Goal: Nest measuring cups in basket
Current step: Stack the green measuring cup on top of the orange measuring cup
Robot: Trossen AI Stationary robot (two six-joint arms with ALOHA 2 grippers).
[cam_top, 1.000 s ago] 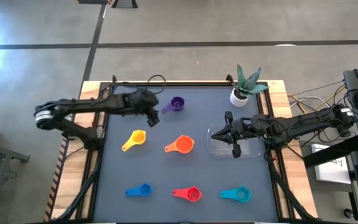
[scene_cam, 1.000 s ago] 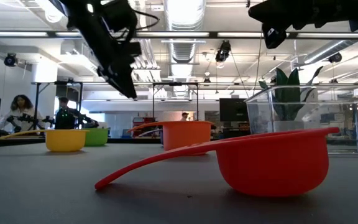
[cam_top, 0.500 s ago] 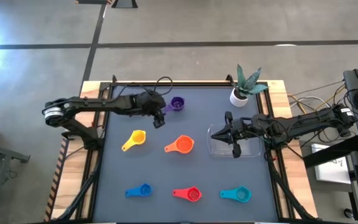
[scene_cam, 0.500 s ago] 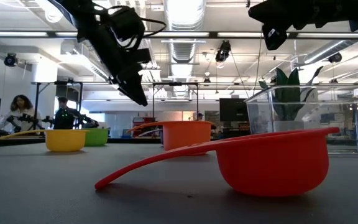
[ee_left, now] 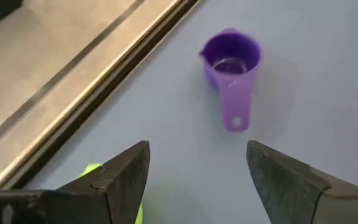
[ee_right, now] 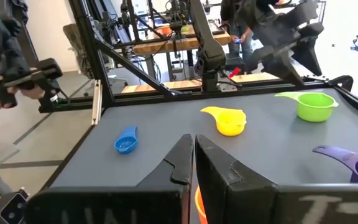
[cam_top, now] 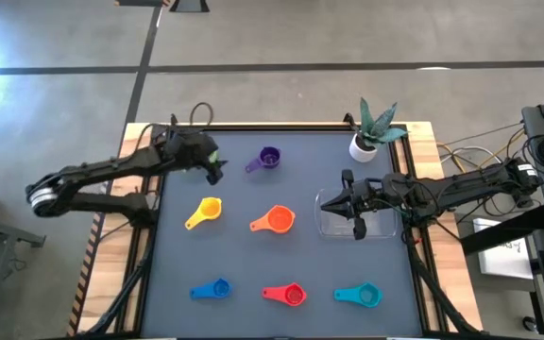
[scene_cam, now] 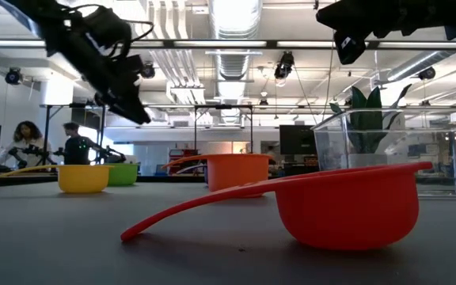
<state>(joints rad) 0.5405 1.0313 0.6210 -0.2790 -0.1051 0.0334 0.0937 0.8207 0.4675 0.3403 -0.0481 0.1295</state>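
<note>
Awaiting its first cup, the clear basket point(cam_top: 359, 224) sits under the closed, empty right gripper point(cam_top: 358, 229), while the left gripper point(cam_top: 214, 171) hovers partly open and empty beside the green cup point(ee_right: 314, 105), all seven cups unnested.

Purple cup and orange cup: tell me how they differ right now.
The purple cup sits near the table's far edge; the orange cup lies mid-table, beside the basket. In the high view the purple cup looks smaller than the orange one. Both stand upright on the table, handles pointing toward the left arm's side, neither held.
</note>
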